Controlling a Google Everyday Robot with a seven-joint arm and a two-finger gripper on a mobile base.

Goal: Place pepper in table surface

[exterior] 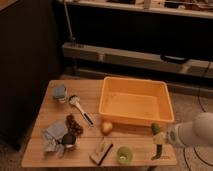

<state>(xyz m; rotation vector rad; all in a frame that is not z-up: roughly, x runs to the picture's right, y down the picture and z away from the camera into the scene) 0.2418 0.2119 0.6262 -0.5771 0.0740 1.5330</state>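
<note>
Table surface [55, 155] at centre. Bin [135, 102] at 2 o'clock on it, rim reaching the right edge. Pepper [158, 142] at 4 o'clock, just before the bin's near right corner, in the closed gripper [163, 145]. Cup [124, 154] at 5 o'clock, left of pepper. Dark fruit [68, 139] at 8 o'clock.
</note>
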